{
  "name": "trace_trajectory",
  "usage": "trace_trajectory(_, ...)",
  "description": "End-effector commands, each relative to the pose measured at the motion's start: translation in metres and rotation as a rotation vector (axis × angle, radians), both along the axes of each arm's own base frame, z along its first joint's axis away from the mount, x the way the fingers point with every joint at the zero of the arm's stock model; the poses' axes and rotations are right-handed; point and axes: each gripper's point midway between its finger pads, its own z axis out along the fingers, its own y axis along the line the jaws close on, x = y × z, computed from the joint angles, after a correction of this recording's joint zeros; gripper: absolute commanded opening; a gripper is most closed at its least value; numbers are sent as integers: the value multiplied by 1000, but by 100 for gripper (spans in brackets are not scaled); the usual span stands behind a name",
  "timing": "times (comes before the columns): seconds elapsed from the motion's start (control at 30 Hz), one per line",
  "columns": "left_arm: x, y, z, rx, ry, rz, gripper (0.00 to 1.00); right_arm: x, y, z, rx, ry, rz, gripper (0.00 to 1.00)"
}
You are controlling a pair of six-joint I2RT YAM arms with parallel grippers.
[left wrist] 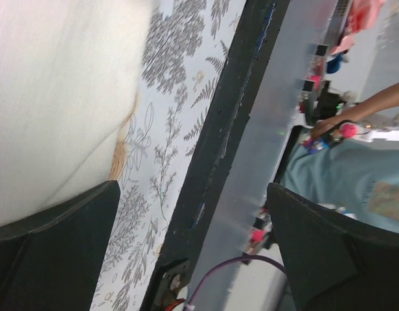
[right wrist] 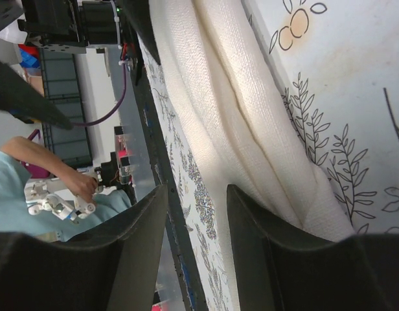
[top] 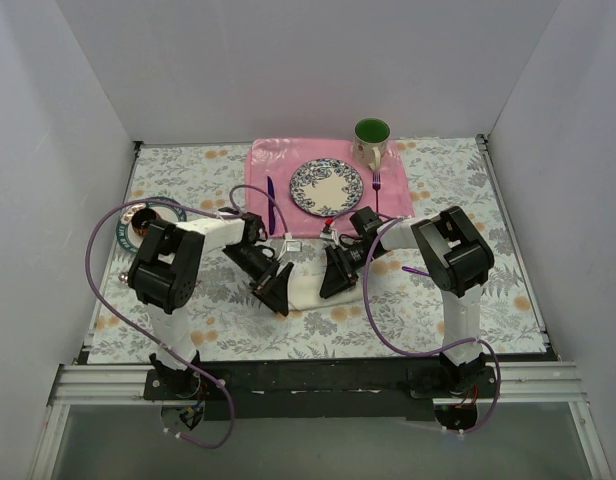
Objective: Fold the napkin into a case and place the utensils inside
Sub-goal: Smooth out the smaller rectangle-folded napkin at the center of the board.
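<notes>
Left gripper [top: 278, 294] is being held wide, right gripper [top: 334, 282] half-open, both empty, flanking the napkin [top: 308, 278]; one edge layer should be pinched low.

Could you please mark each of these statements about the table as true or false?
1. The left claw is wide open with nothing between its fingers. True.
2. The fork lies right of the plate, on the pink placemat. True.
3. The napkin lies on the plate. False: it lies on the floral tablecloth, between the two claws.
4. The mug is red inside. False: it is green inside.
5. The right claw is shut tight. False: a clear gap shows between its fingers.
</notes>
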Motion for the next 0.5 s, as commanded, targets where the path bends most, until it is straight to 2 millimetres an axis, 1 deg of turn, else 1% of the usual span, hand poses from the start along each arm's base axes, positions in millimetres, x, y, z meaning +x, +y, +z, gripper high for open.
trace_trajectory(0.0, 18, -36, 50, -107, -253, -54, 98, 18, -14, -44, -166, -145, -22, 52)
trace_trajectory(0.03, 29, -49, 54, -149, -308, -44, 98, 18, -14, -44, -165, -146, -22, 52)
trace_trajectory(0.1, 37, -60, 54, -150, -271, 12, 98, 19, -13, -43, -163, -147, -22, 52)
trace_trajectory(0.13, 43, -66, 48, -172, -256, 23, 97, 18, -13, -43, -164, -142, -20, 52)
trace_trajectory(0.17, 44, -69, 47, -183, -237, 30, 91, 17, -13, -44, -164, -142, -19, 52)
trace_trajectory(0.2, 44, -71, 45, -181, -204, 48, 89, 17, -14, -45, -167, -139, -20, 52)
trace_trajectory(0.23, 48, -76, 44, -209, -213, 54, 87, 16, -14, -45, -166, -135, -19, 52)
trace_trajectory(0.27, 44, -75, 37, -201, -191, 66, 85, 15, -14, -45, -166, -135, -19, 52)
trace_trajectory(0.3, 44, -75, 34, -193, -180, 84, 84, 15, -14, -44, -165, -134, -19, 52)
trace_trajectory(0.37, 46, -75, 23, -178, -207, 88, 83, 16, -14, -44, -164, -135, -21, 52)
trace_trajectory(0.43, 43, -71, 8, -145, -199, 97, 79, 16, -13, -43, -161, -134, -22, 52)
trace_trajectory(0.47, 43, -68, -4, -105, -187, 103, 76, 16, -13, -44, -161, -133, -22, 52)
